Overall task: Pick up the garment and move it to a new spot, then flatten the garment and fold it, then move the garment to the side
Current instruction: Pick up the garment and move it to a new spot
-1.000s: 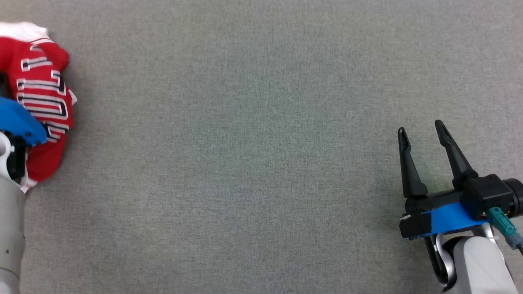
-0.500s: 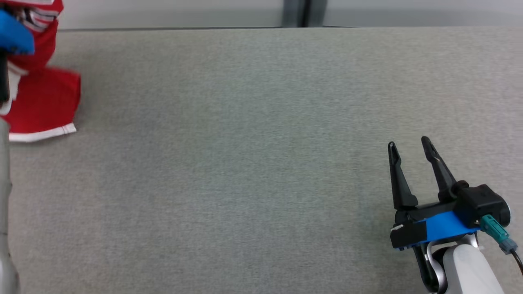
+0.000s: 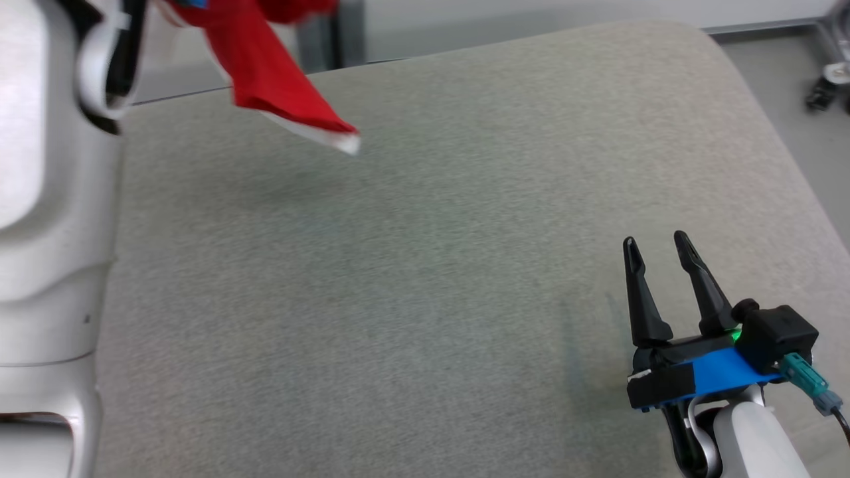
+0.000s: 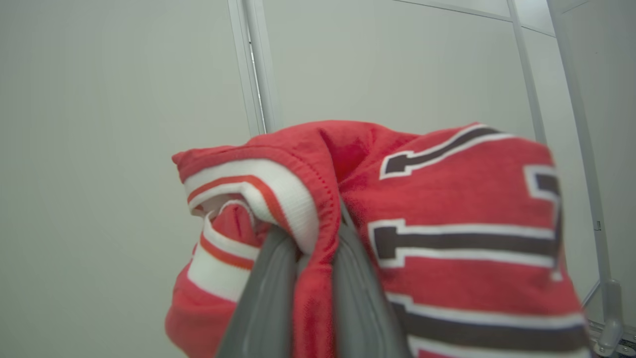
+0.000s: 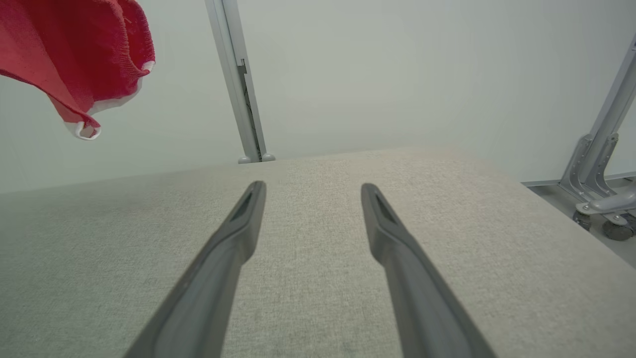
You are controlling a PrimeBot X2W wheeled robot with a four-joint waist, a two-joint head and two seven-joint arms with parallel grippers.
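A red jersey [image 4: 447, 209] with striped lettering is held bunched and clear of the grey padded table [image 3: 425, 279], pinched between the closed fingers of the left gripper [image 4: 310, 238]. In the head view the cloth is seen at the upper left, its white-trimmed tail slanting down and rightward above the table's far edge. The right gripper [image 3: 654, 242] is seen spread and empty at the near right, well apart from the garment. The set-down is therefore judged to fall to the left arm.
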